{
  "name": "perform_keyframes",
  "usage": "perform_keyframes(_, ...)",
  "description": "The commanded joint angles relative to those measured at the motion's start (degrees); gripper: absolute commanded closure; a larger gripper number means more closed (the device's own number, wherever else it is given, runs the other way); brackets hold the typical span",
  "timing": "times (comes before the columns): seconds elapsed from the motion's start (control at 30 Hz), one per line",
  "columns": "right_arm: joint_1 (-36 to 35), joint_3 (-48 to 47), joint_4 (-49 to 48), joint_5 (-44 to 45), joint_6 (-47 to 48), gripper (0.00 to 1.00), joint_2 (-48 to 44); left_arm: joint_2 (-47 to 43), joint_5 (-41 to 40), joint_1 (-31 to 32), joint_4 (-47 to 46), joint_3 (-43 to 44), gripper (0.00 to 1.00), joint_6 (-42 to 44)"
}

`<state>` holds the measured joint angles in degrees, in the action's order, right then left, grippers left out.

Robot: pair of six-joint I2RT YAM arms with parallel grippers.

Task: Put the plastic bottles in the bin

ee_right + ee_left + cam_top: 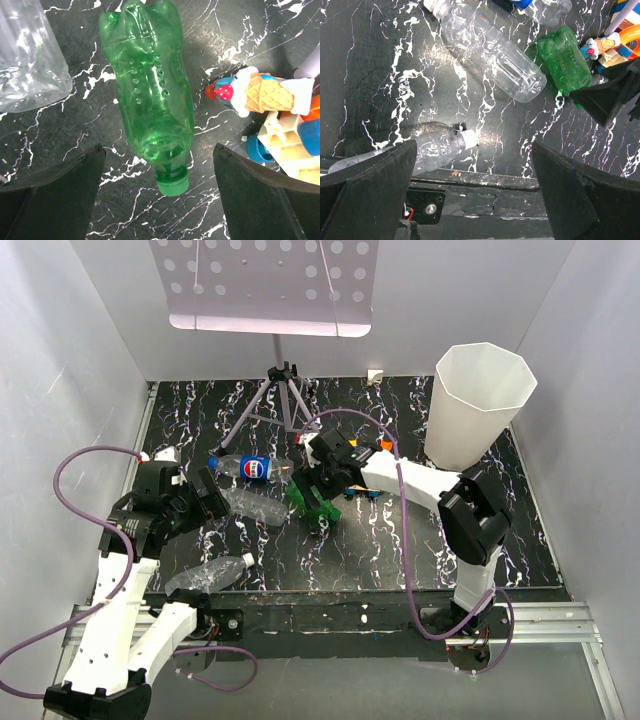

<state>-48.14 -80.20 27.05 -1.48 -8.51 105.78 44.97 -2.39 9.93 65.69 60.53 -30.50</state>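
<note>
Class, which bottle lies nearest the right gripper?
The green bottle, lying between the open fingers of the right gripper. It is the only green one; the clear bottles lie farther left.

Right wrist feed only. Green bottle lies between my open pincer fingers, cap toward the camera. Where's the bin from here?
Observer: The bin stands upright at the far right of the table, well apart from the right pincer and the green bottle.
Operator: Other bottles on the table?
Observer: Three. A Pepsi bottle, a clear bottle beside the green one, and a second clear bottle at the near edge.
Operator: Left arm holding anything?
Observer: No. The left pincer is open and holds nothing.
</note>
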Motion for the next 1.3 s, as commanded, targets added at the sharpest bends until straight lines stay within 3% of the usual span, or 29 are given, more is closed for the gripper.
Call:
perform_keyframes(0.0, -0.3, -2.9, 0.6, -0.5, 1.7, 0.06, 2.3, -0.5, -0.2, 0.2, -0.1, -1.2, 0.01, 0.4)
perform_keyframes(0.53, -1.8, -1.4, -2.9, -1.6, -1.9, 0.17, 4.4, 0.7, 0.1, 0.2, -0.6, -0.3, 0.01, 0.3)
perform_keyframes(0.93, -1.8, -2.2, -2.7, 1.2, -3.2, 0.12, 7.2, 0.7, 0.2, 0.1, -0.6, 0.2, 0.01, 0.9)
perform_keyframes(1.07, -1.8, -1.3, -3.1, 3.4, -3.4, 0.18, 5.1, 0.5, -0.2, 0.2, -0.7, -0.1, 0.01, 0.8)
perform_keyframes(1.27, -1.9, 3.3, -3.6, 2.6, -5.1, 0.39, -4.0, 0.6, -3.1, 0.2, 0.1, -0.1, 0.01, 1.2)
